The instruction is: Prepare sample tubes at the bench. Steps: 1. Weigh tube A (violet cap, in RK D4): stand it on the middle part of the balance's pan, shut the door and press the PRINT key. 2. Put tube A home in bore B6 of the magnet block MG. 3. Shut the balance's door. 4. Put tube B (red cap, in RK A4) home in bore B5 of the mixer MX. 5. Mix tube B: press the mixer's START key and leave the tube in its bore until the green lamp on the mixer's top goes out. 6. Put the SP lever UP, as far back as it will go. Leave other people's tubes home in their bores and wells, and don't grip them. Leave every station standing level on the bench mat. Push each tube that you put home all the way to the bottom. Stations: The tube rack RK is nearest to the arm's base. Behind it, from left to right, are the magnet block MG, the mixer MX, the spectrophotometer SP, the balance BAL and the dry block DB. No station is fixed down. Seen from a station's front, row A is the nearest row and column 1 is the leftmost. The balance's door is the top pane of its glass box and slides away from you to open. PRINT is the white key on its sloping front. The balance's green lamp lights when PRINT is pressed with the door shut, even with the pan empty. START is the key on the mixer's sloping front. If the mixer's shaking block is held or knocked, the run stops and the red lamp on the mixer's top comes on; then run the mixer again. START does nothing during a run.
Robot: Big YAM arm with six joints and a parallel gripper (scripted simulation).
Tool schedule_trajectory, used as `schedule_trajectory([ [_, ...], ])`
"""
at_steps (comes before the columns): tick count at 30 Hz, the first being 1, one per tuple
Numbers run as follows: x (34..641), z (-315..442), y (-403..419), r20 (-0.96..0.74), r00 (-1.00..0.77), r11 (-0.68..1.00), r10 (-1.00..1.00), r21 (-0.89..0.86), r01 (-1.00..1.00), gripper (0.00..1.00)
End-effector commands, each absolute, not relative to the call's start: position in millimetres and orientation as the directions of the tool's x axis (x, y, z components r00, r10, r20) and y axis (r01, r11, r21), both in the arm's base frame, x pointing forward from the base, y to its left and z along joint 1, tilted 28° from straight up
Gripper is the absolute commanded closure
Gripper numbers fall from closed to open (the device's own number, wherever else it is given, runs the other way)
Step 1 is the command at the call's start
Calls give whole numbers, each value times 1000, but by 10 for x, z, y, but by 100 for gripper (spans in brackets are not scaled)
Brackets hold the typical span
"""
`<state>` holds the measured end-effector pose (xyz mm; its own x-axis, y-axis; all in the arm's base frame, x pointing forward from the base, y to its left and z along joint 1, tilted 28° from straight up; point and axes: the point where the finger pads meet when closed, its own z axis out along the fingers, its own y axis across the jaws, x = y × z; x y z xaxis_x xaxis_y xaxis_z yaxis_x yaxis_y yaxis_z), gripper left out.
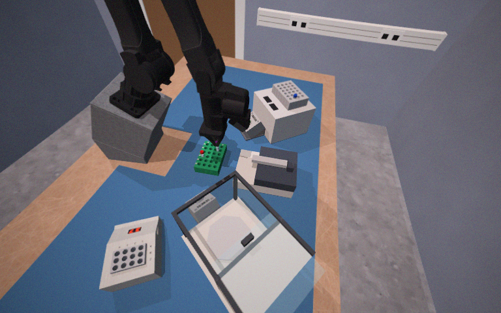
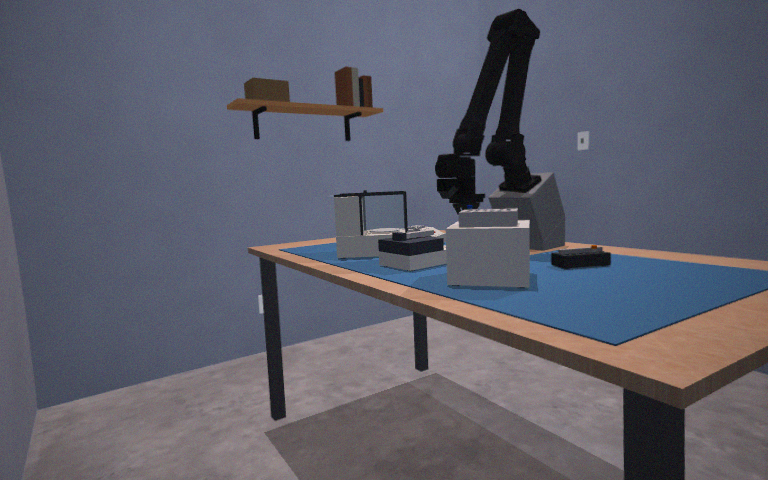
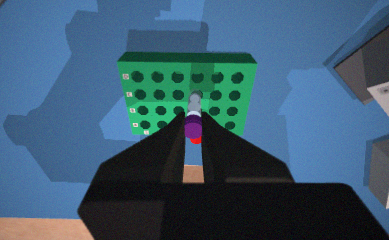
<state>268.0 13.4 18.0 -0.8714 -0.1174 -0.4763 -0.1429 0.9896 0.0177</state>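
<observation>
My gripper (image 3: 193,119) (image 1: 216,142) is shut on tube A (image 3: 193,129) by its violet cap. The tube's clear body slants down in the wrist view over the middle of the green rack (image 3: 156,57) (image 1: 207,171). Whether its tip clears the rack is hard to tell. Tube B's red cap (image 3: 196,141) (image 1: 201,152) shows in the rack's near row. The balance (image 1: 261,287) has its top door slid back, its dark handle (image 1: 247,238) near the crossbar. The mixer (image 1: 289,124) (image 2: 489,255) holds a blue-capped tube (image 1: 295,95). The black magnet block (image 2: 580,259) is hidden in the top view.
The spectrophotometer (image 1: 276,177) (image 2: 410,255), with a pale bar (image 1: 269,160) on top, stands between mixer and balance. The dry block (image 1: 154,248) with a red display stands left of the balance in the top view. An orange cap (image 2: 593,246) shows on the magnet block. Station corners show at the wrist view's right edge.
</observation>
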Motion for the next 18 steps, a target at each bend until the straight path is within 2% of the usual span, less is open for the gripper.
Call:
schedule_trajectory([
  [1, 2731, 233, 130, -483, -867, 989, -119, 16, -145, 91],
  [18, 2739, 460, 93, -508, -853, 990, -119, 9, -143, 91],
])
